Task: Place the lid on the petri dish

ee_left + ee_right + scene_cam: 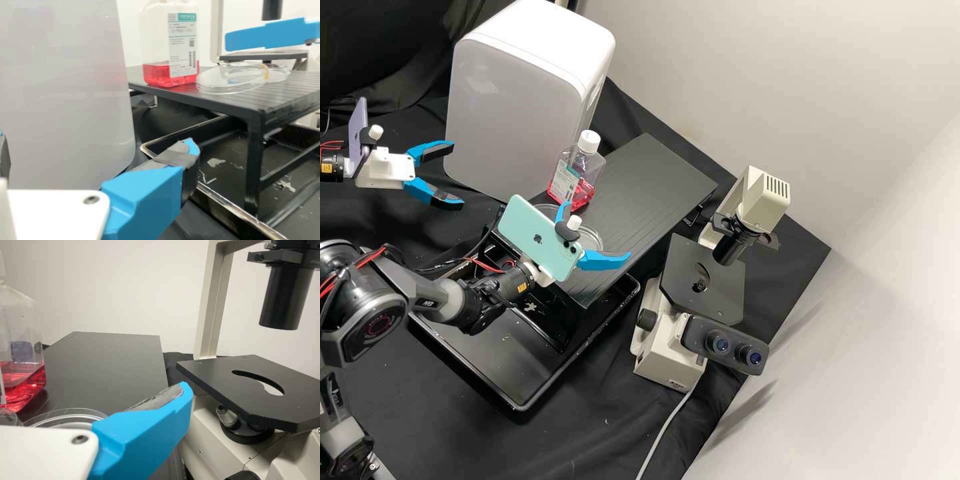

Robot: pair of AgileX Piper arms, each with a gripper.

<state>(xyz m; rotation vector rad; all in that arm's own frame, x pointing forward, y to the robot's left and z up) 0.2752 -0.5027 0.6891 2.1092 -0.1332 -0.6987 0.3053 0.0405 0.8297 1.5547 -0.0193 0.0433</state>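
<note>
A clear petri dish [589, 237] lies on the near part of the black slatted platform [653, 180]. In the left wrist view the petri dish [235, 80] shows as two overlapping clear rims; whether the lid sits square I cannot tell. My right gripper [599, 229] hovers open just over the dish, one blue finger [150, 427] above its rim [65, 416] and reaching toward the microscope. That same finger [270, 32] hangs above the dish in the left wrist view. My left gripper [455, 173] is open and holds nothing, off to the left beside the white box, its finger [160, 180] low.
A flask of red liquid [574, 175] stands on the platform right behind the dish. A tall white box [527, 93] is at the back left. A microscope [710, 287] stands to the right. Under the platform lies a black tray [520, 373].
</note>
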